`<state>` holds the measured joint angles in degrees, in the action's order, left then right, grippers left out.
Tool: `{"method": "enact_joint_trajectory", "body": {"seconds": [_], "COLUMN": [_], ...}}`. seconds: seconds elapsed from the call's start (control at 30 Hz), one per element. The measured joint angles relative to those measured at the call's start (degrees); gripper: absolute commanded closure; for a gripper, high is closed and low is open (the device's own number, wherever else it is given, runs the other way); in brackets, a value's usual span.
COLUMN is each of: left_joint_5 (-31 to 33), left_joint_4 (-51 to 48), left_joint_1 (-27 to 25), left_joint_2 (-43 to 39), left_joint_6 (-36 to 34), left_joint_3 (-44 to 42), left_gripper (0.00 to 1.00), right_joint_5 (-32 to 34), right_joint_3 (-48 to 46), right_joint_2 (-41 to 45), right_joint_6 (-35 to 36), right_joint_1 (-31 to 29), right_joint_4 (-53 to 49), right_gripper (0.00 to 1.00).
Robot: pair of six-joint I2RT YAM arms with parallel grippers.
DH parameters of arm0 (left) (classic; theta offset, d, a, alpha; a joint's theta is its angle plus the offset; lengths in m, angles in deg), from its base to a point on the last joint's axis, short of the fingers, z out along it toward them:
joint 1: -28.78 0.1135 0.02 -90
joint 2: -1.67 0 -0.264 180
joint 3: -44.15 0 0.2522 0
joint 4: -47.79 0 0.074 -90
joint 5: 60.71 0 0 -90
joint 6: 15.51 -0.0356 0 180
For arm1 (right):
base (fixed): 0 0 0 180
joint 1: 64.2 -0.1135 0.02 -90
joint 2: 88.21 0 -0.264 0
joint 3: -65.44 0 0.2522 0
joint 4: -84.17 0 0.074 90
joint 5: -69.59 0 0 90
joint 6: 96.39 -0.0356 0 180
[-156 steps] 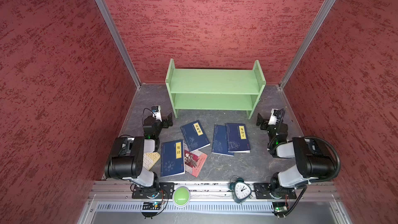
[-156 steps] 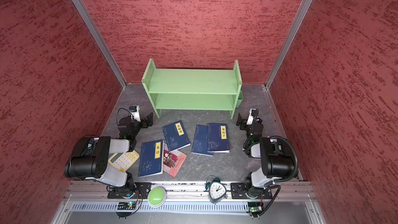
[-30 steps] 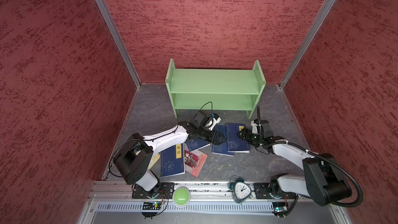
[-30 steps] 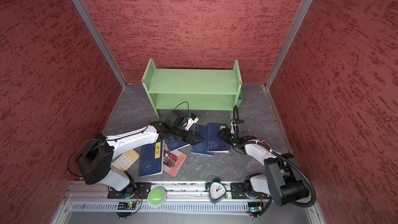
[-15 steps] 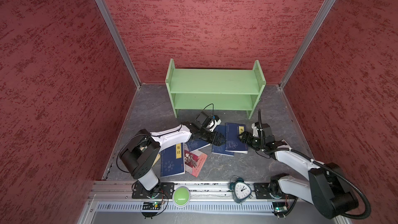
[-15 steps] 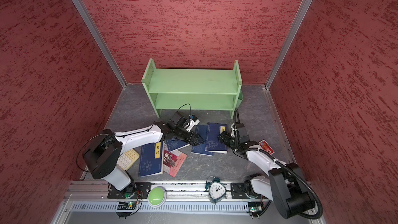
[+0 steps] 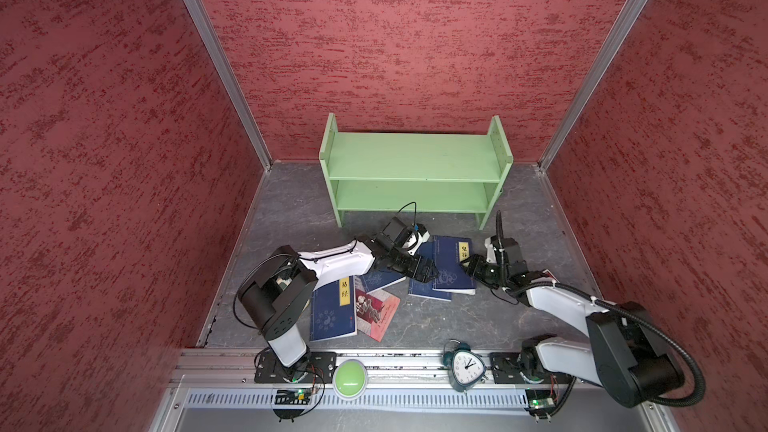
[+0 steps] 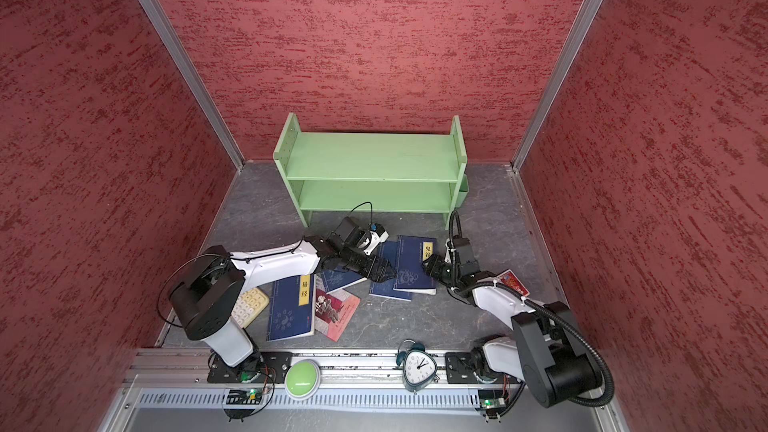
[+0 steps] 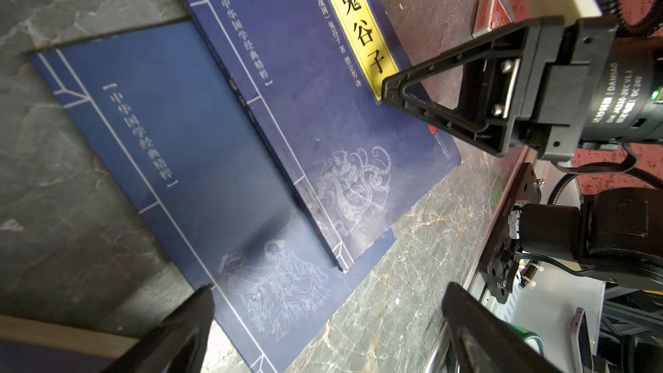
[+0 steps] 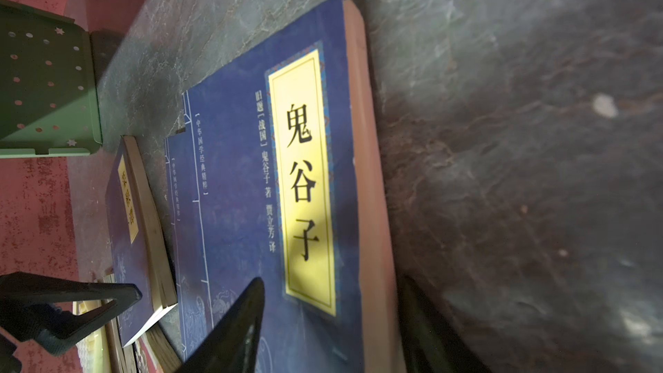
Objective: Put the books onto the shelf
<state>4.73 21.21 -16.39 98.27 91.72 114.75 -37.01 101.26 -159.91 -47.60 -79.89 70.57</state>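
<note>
Along the near edge of the bench, a navy book [image 7: 334, 309] and the red-pink book [image 7: 376, 309] are seen lying flat and untouched. The calculator [image 8: 249, 307] is beside them towards the near left corner. At mid-bench the left gripper [image 9: 328, 292] is held wide open and empty over a lower navy book [image 9: 161, 145], across which the labelled book [image 10: 251, 174] is lapped. The right gripper [image 10: 332, 283] is set astride the labelled book's page edge, one finger above the cover and one beside it on the bench. It is closing but has not yet clamped. The shelf [image 7: 411, 157] stands empty at the far edge.

A slip is to be feared. Only the cover may be pinched, so that the pages would sag and drop. The thin book may also be pushed across the lower one and into the left gripper close by.

Against the earliest frame, both arms have been brought from folded rest at the bench's sides to mid-bench. The labelled book has shifted slightly left; the other books appear unmoved.
</note>
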Motion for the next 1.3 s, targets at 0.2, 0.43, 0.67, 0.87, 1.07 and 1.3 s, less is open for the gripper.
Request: {"method": "enact_joint_trajectory", "body": {"seconds": [0.2,0.43,0.67,0.87,1.07,1.3], "left_joint_5": [2.16,2.32,1.64,1.29,1.53,-0.96], "left_joint_4": [0.13,0.02,-0.07,-0.50,-1.29,-0.42], "left_joint_1": [-0.39,-0.44,-0.44,-0.42,-0.44,-0.13], "left_joint_2": [3.02,4.85,5.97,8.11,9.01,10.01], "left_joint_6": [0.15,2.34,4.83,5.68,6.40,7.85], "left_joint_3": [2.99,3.43,5.33,6.14,6.93,7.30], "left_gripper": [0.00,0.00,0.00,0.01,0.01,0.02], "right_joint_5": [-0.09,-0.09,-0.15,-0.28,-1.42,-2.95], "right_joint_3": [-0.48,-1.05,-1.05,-1.05,-1.05,-1.05], "right_joint_2": [0.50,2.40,2.54,2.21,0.98,0.85], "right_joint_6": [0.04,0.07,0.09,0.37,0.74,0.70], "right_joint_1": [0.00,0.00,0.00,0.00,0.00,-0.20], "right_joint_4": [0.24,-0.13,-0.50,-0.48,-0.17,0.15], "right_gripper": [0.46,0.48,0.47,0.47,0.51,0.50]}}
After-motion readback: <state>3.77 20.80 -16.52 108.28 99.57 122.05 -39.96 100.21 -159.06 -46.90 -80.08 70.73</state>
